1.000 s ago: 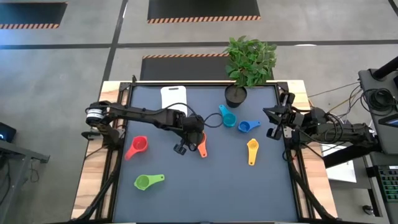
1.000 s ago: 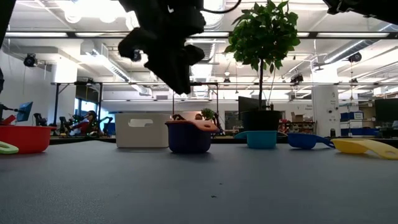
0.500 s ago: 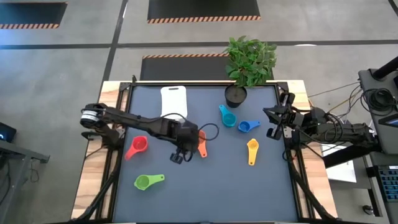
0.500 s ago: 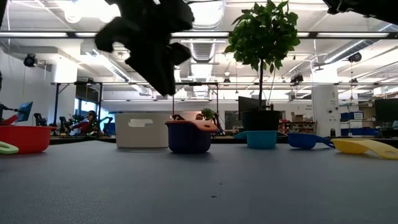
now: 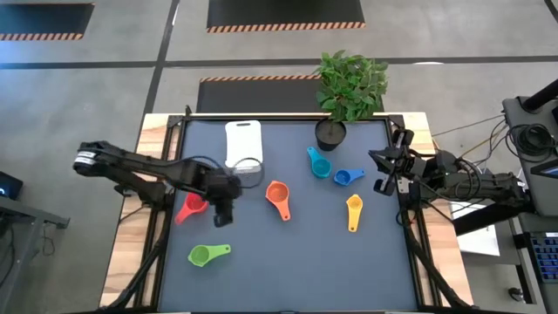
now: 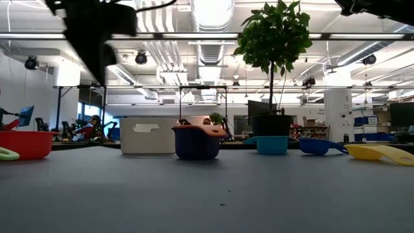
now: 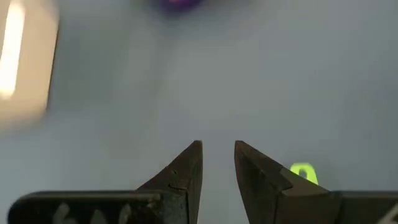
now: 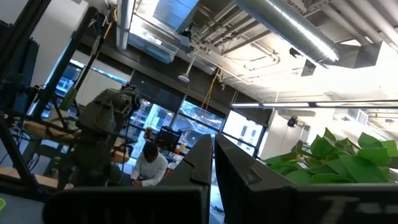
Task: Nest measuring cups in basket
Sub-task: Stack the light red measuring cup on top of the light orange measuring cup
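The left gripper (image 5: 223, 212) is hovering above the dark table (image 5: 296, 262) on its left side, just beside the small red plastic measuring cup (image 5: 192, 208); its two dark fingers (image 7: 186, 171) are standing a narrow gap apart with nothing between them. The small white rectangular plastic basket (image 5: 243, 139) is sitting at the table's far edge, left of the black plant pot (image 5: 330, 134) with its leafy green plant (image 5: 350, 85). Near the middle of the table the orange plastic measuring cup (image 5: 278, 197) is resting nested inside the purple plastic measuring cup (image 6: 196, 144), its handle sticking out over the rim. The teal plastic measuring cup (image 5: 319, 164) is lying near the pot, the blue plastic measuring cup (image 5: 346, 177) just beside it, and the yellow plastic measuring cup (image 5: 353, 210) nearer the front. The green plastic measuring cup (image 5: 206, 254) is lying toward the front left, well apart from the basket. The right gripper (image 5: 389, 171) is waiting at the table's right edge, raised, with its fingers (image 8: 202, 165) pressed together and gripping nothing.
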Motion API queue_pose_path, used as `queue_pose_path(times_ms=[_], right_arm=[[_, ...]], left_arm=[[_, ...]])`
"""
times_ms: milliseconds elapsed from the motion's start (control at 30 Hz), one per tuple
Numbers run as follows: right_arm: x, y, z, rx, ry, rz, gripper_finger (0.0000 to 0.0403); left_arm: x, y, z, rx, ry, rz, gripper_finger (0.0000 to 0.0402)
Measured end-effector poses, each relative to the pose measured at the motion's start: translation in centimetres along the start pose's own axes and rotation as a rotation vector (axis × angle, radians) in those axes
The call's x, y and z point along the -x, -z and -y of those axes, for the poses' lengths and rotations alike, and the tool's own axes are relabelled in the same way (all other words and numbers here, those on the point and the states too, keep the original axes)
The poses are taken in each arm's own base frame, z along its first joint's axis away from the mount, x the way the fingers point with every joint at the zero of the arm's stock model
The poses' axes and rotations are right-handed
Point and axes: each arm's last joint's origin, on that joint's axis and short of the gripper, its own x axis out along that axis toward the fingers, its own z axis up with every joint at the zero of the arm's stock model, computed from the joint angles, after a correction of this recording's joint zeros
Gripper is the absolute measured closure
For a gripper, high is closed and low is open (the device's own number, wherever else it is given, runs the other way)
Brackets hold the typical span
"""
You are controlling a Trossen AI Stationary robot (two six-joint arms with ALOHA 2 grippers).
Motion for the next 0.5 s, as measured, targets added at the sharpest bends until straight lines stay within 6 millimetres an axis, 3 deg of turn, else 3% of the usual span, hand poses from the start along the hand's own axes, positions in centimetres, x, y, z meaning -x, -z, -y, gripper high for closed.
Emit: queue_pose_path(times_ms=[300,500], right_arm=[[0.0,0.0,0.0,-0.009,0.000,0.000,0.0394],[0.0,0.0,0.0,0.014,0.000,0.000,0.0394]], left_arm=[[-1.5,5.7,-3.0,0.341,-0.061,-0.090,0.0326],[-1.6,6.9,-3.5,0.409,-0.046,-0.095,0.0326]])
